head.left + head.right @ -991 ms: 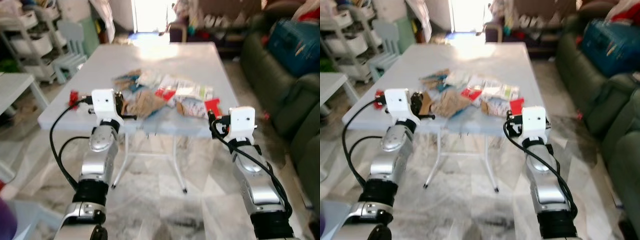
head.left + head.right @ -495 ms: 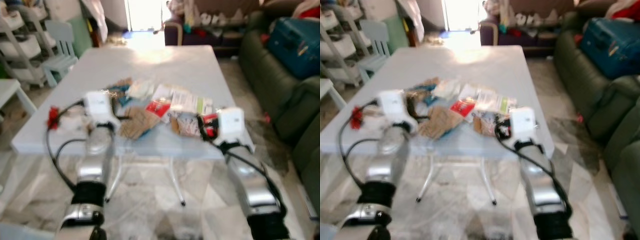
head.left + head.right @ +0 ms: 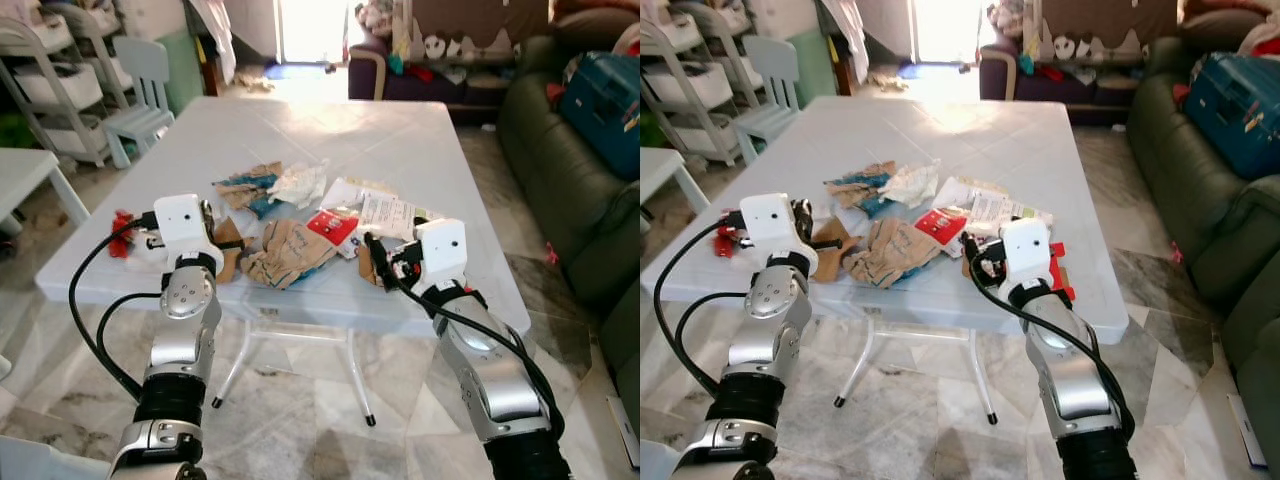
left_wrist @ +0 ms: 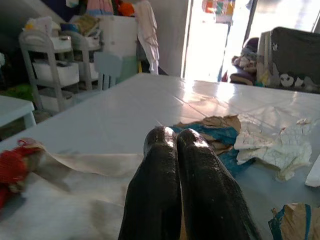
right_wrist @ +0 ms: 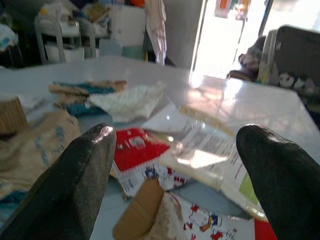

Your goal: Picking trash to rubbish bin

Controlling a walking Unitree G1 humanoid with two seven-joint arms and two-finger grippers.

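White table (image 3: pixel 420 130) in a cluttered living room carries the trash (image 3: pixel 300 225), a loose pile of paper bags, wrappers and leaflets near its front edge. Left tool (image 4: pixel 172 145) has its fingers pressed together, holding nothing, at the pile's left end. Right tool (image 5: pixel 175 165) is spread wide over a red wrapper (image 5: pixel 134 149). Nothing looks picked yet; the whole pile remains to be binned.

trash pile (image 3: pixel 300 225) on table (image 3: pixel 330 130), sofa (image 3: pixel 570 190) right.
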